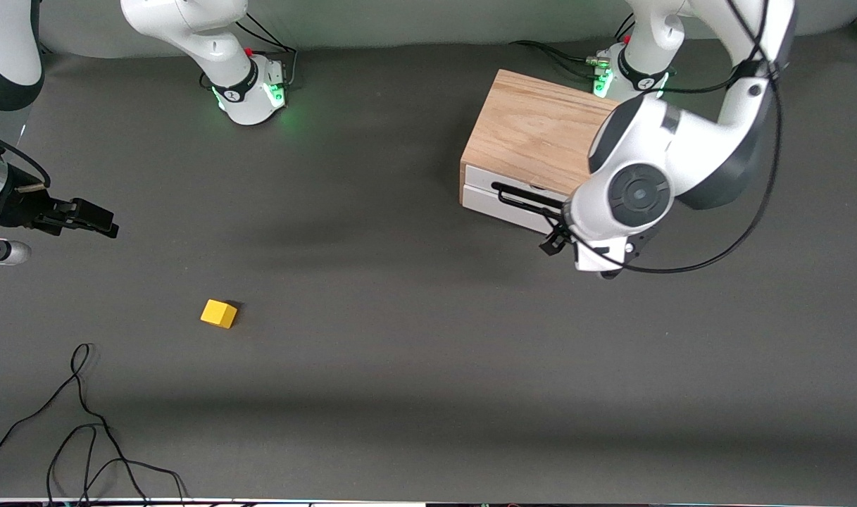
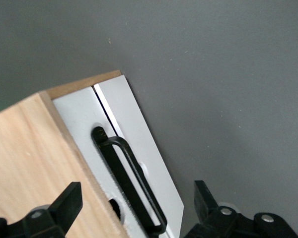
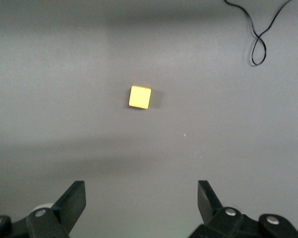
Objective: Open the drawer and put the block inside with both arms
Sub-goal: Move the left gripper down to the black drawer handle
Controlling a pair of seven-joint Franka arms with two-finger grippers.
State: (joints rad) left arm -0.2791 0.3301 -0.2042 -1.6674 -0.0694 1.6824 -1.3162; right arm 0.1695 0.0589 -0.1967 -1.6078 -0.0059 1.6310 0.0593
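Observation:
The light oak box (image 1: 534, 130) stands toward the left arm's end of the table. Its drawer (image 1: 502, 205) has a white front and a long black wire handle (image 1: 523, 199), and looks shut. My left gripper (image 1: 563, 236) is open just over the handle. In the left wrist view its fingers (image 2: 69, 198) stand either side of the handle (image 2: 131, 178), not touching it, with the drawer front (image 2: 144, 148) below. The yellow block (image 1: 219, 313) lies on the mat toward the right arm's end. My right gripper (image 1: 104, 222) is open and empty above the mat, apart from the block (image 3: 139, 97).
Loose black cables (image 1: 83, 422) lie on the grey mat near the front camera at the right arm's end; a loop of them also shows in the right wrist view (image 3: 260, 39). The arm bases (image 1: 252, 91) stand along the edge farthest from the front camera.

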